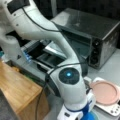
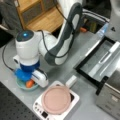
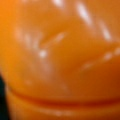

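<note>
Small glossy orange object [image 2: 29, 83] lying in a shallow pale-green dish [image 2: 22, 85] on the grey surface [image 2: 62, 72] — directly beneath the tool [image 2: 26, 79], whose blue-and-white head hangs close over it. In the wrist view the orange object [image 3: 60, 55] fills the frame. Whether the tool is spread or pinching cannot be told. A front view's right: round pink pan [image 2: 56, 99] on a white electric hob — just beside; the oven's open glass door lies beyond.

Gripper [image 2: 28, 80] down over orange object [image 2: 30, 83] in teal bowl [image 2: 22, 85].
</note>
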You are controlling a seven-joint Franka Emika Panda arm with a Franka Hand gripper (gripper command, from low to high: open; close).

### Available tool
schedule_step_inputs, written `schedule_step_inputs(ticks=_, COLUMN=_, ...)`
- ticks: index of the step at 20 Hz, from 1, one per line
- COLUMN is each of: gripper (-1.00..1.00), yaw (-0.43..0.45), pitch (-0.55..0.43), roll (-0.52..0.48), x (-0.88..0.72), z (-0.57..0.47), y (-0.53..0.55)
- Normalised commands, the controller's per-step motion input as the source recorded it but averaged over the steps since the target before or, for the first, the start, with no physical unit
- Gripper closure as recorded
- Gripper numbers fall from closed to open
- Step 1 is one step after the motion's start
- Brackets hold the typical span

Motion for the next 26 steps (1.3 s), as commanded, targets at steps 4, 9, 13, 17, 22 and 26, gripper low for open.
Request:
schedule_step_inputs(ticks=4, gripper=1.0, yaw=0.067, pitch=0.207, roll=0.101, x=0.41, z=-0.11, y=-0.22)
schedule_step_inputs(ticks=9, gripper=1.0, yaw=0.064, pitch=0.271, roll=0.094, x=0.37, z=0.03, y=-0.21)
schedule_step_inputs(ticks=13, gripper=1.0, yaw=0.051, pitch=0.367, roll=0.076, x=0.33, z=0.12, y=-0.18)
schedule_step_inputs(ticks=17, gripper=1.0, yaw=0.051, pitch=0.314, roll=0.067, x=0.33, z=0.2, y=-0.12)
schedule_step_inputs(ticks=22, gripper=1.0, yaw=0.057, pitch=0.214, roll=0.063, x=0.27, z=0.33, y=-0.02)
schedule_step_inputs(ticks=26, gripper=1.0, yaw=0.043, pitch=0.136, roll=0.094, x=0.19, z=0.23, y=-0.01)
